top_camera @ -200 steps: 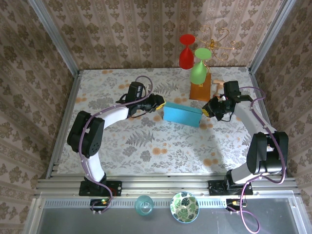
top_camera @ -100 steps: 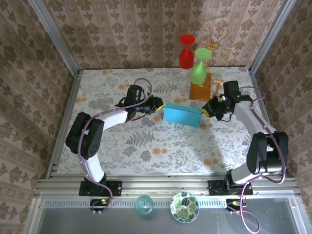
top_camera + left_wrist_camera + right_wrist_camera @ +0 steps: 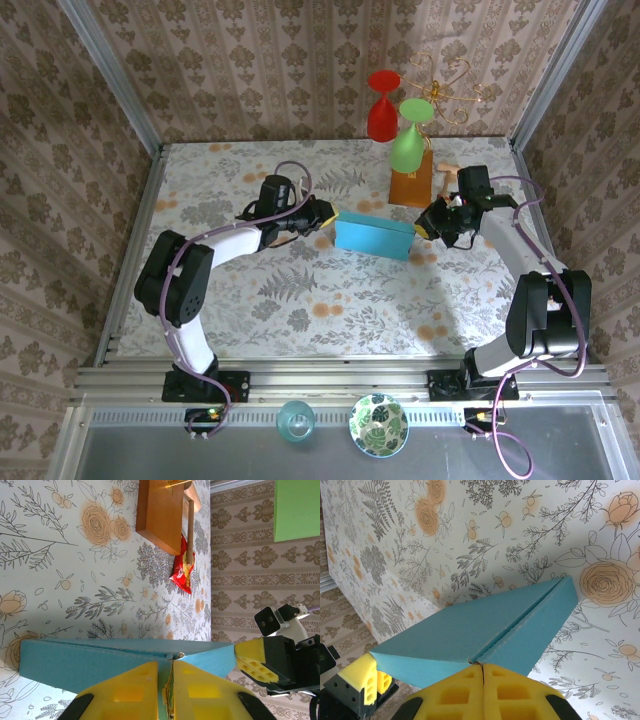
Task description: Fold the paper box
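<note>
Change from the earlier frame: the left arm's wrist has drawn a little back toward its base and its fingers have closed in; the paper box (image 3: 375,237) and the right arm are unchanged.

The paper box lies mid-tabletop (image 3: 300,300), blue side out, between the two arms. The left end effector (image 3: 172,672) is clenched on a thin cardboard edge at the box's left end. The right end effector (image 3: 483,672) is clenched on the creased seam at the opposite end.

Hazards (judged):
(a) With both ends pinched, any pull apart could tear the seam or spring a flap out of its slot.
(b) Pushing inward unevenly could buckle a panel away from its crease.
(c) Each grip holds only a narrow edge, so the card may slip from the foam pads if an arm twists.
(d) The brown-orange block (image 3: 410,185), with the green goblet (image 3: 408,140) and red goblet (image 3: 382,105) at it, is just beyond the box. A wide swing of the right arm could topple them.

Writing: none legible. The red packet (image 3: 182,572) beside the block bears print too small to read.
</note>
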